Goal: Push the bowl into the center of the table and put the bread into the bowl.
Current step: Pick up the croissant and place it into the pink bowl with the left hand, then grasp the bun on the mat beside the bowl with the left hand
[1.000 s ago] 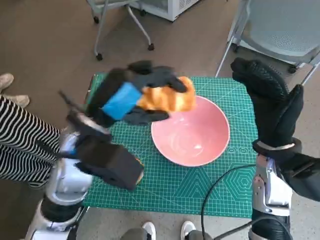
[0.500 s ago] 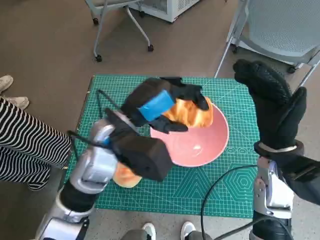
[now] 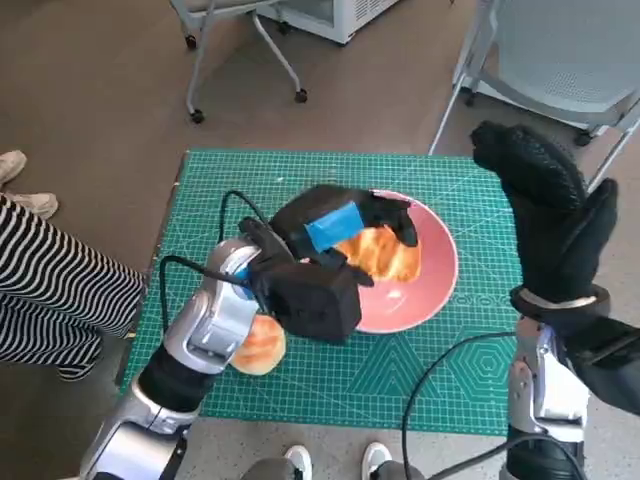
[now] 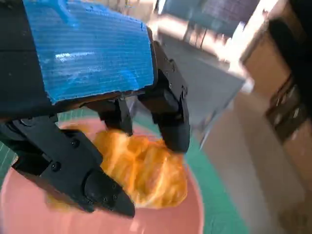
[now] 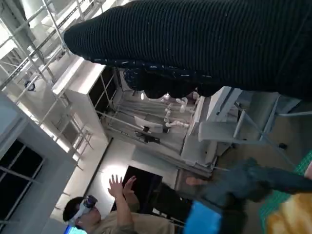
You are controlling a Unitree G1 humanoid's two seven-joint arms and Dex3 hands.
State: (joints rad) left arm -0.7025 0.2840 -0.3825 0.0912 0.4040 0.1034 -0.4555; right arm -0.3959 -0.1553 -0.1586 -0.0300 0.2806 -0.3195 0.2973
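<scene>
Striped trouser legs of a person [image 3: 50, 275] are cut off at the left edge of the head view, with pale shoes [image 3: 20, 180] on the floor beyond them. Next comes my left forearm, and slightly hidden under its black wrist housing sits a second bread roll [image 3: 258, 345] on the green mat [image 3: 250, 170]; nearly all of it shows, just beside the bowl's near rim. My left hand [image 3: 335, 228] hangs over the pink bowl [image 3: 435, 265], which lies toward the middle of the mat, slightly to the right. The bread [image 3: 382, 252] is inside the bowl's outline, my fingers curled over its top, so I am holding it; from the head view I cannot tell whether it touches the bowl's floor. The left wrist view fills in what the head hides: my black fingers [image 4: 170, 117] pressing onto the golden, layered bread [image 4: 141, 170] from above, another black part of the hand lying in front of it, with pink bowl [image 4: 29, 214] underneath, blurred. My right hand [image 3: 545, 210] stands raised at the table's right edge, gloved fingers straight and upright, holding nothing. The right wrist view shows the glove [image 5: 204, 44] as a dark band, plus a person [image 5: 105, 214] in the background with a hand lifted.
</scene>
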